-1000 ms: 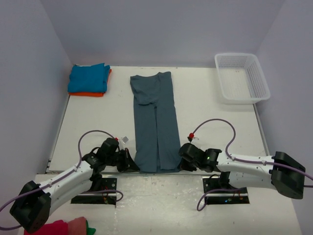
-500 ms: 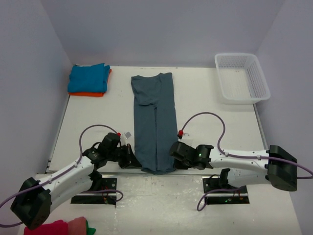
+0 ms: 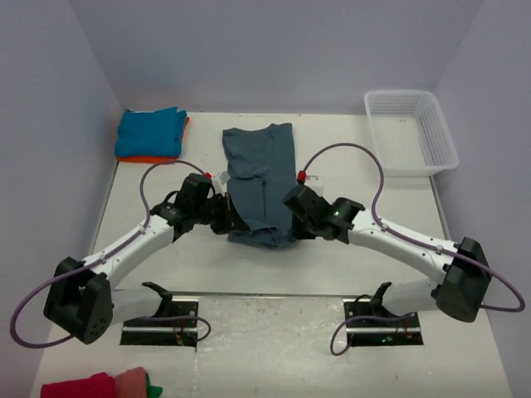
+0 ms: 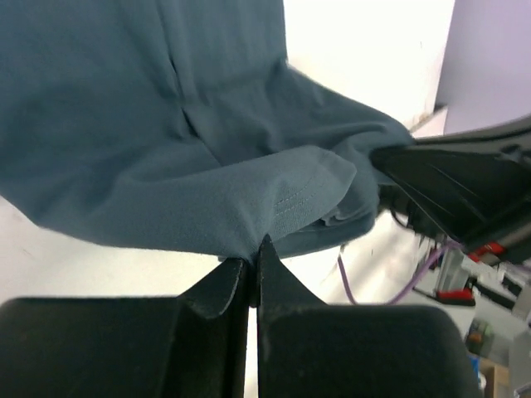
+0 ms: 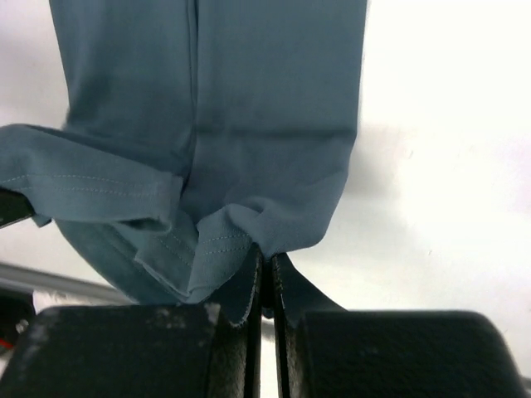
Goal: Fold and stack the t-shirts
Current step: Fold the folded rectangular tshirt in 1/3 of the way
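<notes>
In the last second both arms have swept away from the near edge of the table point(image 3: 365, 178), carrying the hem of the slate shirt point(image 3: 261, 153) with them. A moment ago it lay as one long strip from the far edge almost to the near edge. Now its near end is lifted and doubled over toward the middle of the table, so the strip looks roughly three quarters as long.

The left fingers point(image 4: 246, 269) are pinched tight on the hem's left corner. The right fingers point(image 5: 257, 278) are pinched just as tight on the right corner, and the cloth hangs bunched between them. To my eye this is the crosswise fold partway done: the hem has yet to reach the collar end and be laid flat before the shirt can go on the stack.

The far half of the shirt rests flat at the middle of the far edge. Its collar end is close to that edge, so there is little room to overshoot. The turquoise shirt point(image 3: 150, 131) sits folded on the orange shirt point(image 3: 158, 158) at the far left corner, well apart from the slate one. The basket point(image 3: 411, 133) sits at the far right corner, also well apart. Bare table lies on both sides of the strip and along the near edge. The tightest spot is between the two wrists, which are near each other.
</notes>
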`<state>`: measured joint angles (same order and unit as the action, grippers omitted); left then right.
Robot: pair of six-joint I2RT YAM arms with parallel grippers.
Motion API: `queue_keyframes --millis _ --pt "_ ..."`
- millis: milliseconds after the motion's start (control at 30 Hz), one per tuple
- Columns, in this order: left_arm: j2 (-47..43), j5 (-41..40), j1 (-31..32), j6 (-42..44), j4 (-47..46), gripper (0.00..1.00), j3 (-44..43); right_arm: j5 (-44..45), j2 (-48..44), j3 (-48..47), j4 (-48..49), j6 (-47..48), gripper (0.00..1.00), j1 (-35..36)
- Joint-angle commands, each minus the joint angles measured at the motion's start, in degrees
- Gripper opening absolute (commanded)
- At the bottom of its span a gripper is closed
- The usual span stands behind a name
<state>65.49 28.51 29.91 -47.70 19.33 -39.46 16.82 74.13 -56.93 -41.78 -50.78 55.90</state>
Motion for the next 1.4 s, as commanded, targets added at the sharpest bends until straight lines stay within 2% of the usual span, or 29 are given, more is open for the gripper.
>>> queue_keyframes --millis 0,67,167,400,633,967,1200,1233,1267,1300,1333,1367 --pt "6.2 1.54 -4.68 5.6 0.09 0.0 -5.97 -1.08 4.35 -7.65 -0.85 10.08 0.0 -4.47" --pt "10.15 2.33 -7.66 7.26 0.18 0.0 -10.09 -3.71 7.41 -10.64 0.38 14.55 0.0 -8.94" --pt "14.3 3.03 -10.04 9.11 0.26 0.0 -13.43 -7.39 10.94 -13.81 1.26 17.81 0.0 -11.94" --pt "28.08 4.27 -12.59 9.91 -1.48 0.0 -23.71 -13.12 23.51 -24.61 3.37 24.06 0.0 -19.33" --pt "35.93 5.59 -13.56 8.68 -4.65 0.0 -27.51 -16.46 33.61 -33.15 3.37 28.19 0.0 -22.85" --pt "40.41 5.85 -17.43 9.47 -4.22 0.0 -32.78 -19.18 38.89 -40.36 2.93 29.95 0.0 -25.58" --pt "47.25 7.61 -18.92 8.42 -5.53 0.0 -36.91 -20.77 45.65 -45.2 1.35 31.79 0.01 -26.89" --pt "48.05 7.87 -18.92 8.15 -6.49 0.0 -37.09 -20.77 46.54 -45.72 1.35 32.15 0.05 -26.98" --pt "49.54 8.05 -18.92 8.33 -7.46 0.0 -37.87 -20.69 47.16 -46.6 1.35 32.67 0.14 -27.07" --pt "50.25 9.27 -18.92 9.28 -9.47 0.0 -39.1 -20.43 48.9 -48.52 1.35 33.38 0.36 -27.25" --pt "51.04 9.28 -18.92 10.69 -9.49 0.02 -39.11 -19.73 49.53 -48.54 1.35 33.82 0.46 -27.42" --pt "50.96 6.67 -18.75 11.57 -10.01 0.04 -40.24 -19.02 49.71 -49.93 2.05 34.52 0.68 -27.42"
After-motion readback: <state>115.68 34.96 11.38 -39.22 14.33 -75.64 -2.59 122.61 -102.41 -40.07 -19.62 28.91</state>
